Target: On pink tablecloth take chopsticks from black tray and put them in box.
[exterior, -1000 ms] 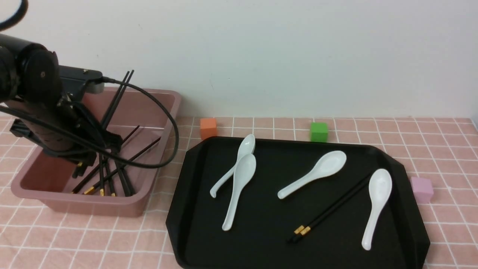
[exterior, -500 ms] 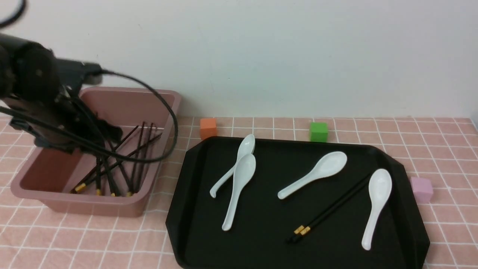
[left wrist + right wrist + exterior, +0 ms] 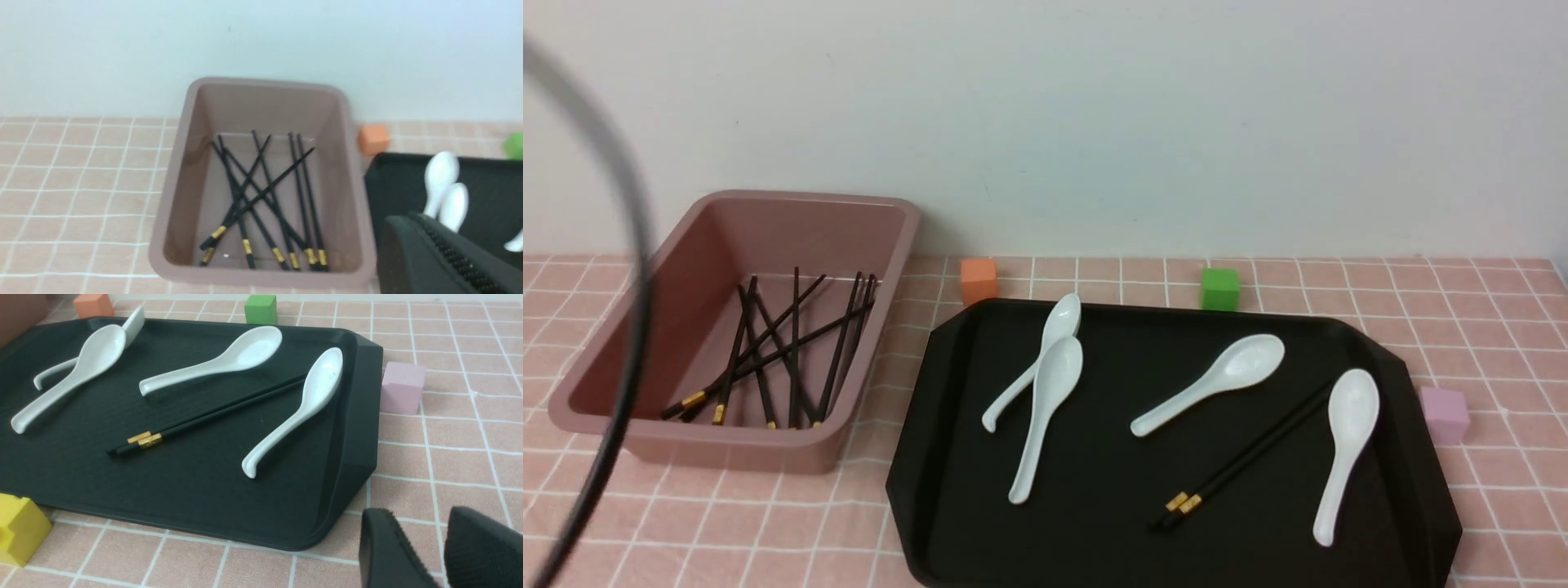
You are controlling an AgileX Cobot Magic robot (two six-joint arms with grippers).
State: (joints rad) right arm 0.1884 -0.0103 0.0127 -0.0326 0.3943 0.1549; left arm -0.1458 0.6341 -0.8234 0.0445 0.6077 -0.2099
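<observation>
With my right fingers [image 3: 443, 547] narrowly parted and empty, left ones shut, the last chopsticks [image 3: 1241, 462] touch the three-o'clock spoon [image 3: 1343, 451], which a careless pinch could drag along.

You're looking at a staged test bench: plain white wall [image 3: 1176, 122], pink tablecloth [image 3: 1486, 310], foam cubes [image 3: 1219, 287] as scattered props.

Front camera overlooks everything; wrist cameras, lower and closer, share the black tray [image 3: 1111, 523].
</observation>
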